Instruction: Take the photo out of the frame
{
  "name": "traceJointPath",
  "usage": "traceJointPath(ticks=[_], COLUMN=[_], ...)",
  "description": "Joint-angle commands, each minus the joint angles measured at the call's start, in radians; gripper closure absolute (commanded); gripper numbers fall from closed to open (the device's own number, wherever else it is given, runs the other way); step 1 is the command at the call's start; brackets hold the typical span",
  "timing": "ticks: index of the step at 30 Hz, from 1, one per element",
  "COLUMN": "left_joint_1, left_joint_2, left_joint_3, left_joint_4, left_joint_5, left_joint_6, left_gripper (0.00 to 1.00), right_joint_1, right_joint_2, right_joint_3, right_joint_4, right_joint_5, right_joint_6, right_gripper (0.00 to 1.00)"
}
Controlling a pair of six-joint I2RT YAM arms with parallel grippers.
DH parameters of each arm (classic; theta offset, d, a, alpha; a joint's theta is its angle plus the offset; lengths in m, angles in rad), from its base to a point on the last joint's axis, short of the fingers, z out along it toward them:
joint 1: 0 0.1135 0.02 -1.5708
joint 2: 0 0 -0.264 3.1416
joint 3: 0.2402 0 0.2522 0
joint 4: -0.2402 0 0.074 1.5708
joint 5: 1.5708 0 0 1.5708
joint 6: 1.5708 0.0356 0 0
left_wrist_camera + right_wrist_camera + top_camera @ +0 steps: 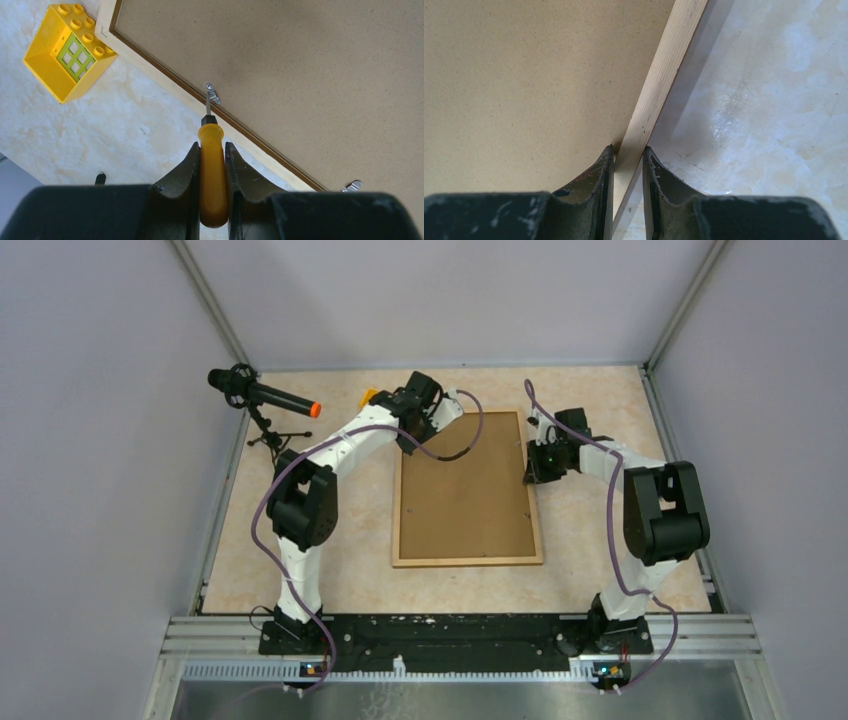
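Lying back-up in the middle of the counter [350,585], the frame [467,490] shows its plain brown fibreboard back inside a narrow pale wooden rim, its long sides running from near to far. The photo cannot be seen, since the back panel covers that whole side. The left end effector [212,148] hangs over the far left part of the frame and is clenched on a small screwdriver [212,175], both fingers pressed against its orange-yellow handle. The thin metal shaft points forward, and its tip sits at a small metal clip [213,93] on the frame's left rim, where the rim meets the back panel. A second clip [352,186] of the same kind sits farther along that rim. At the frame's far left corner, resting on the counter and up against the wood, lies a yellow toy block [42,57] with a green window insert. The right end effector [628,152] is at the frame's right side, toward the far end, and is grasping the rim: one finger sits over the fibreboard and the other outside the rim, above the marbled counter. Well to the far left stands a black microphone [262,393] with an orange tip on a small tripod.
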Motion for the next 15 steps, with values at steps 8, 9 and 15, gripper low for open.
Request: traceJointPath(ticks=[8, 9, 15], left_joint_1=[-0.03, -0.029, -0.029], left_joint_2=[0.033, 0.036, 0.019], left_joint_3=[0.021, 0.021, -0.033], left_joint_4=[-0.104, -0.11, -0.049], left_joint_5=[0.257, 0.264, 0.253], left_joint_6=[-0.114, -0.128, -0.191], left_gripper=[1.0, 1.0, 1.0], right_joint_1=[0.008, 0.009, 0.008], right_joint_2=[0.047, 0.047, 0.045], right_joint_3=[-0.02, -0.02, -0.021], right_joint_4=[-0.099, -0.097, -0.098], right_joint_5=[-0.023, -0.02, -0.022], right_joint_6=[-0.022, -0.022, -0.021], right_gripper=[1.0, 1.0, 1.0])
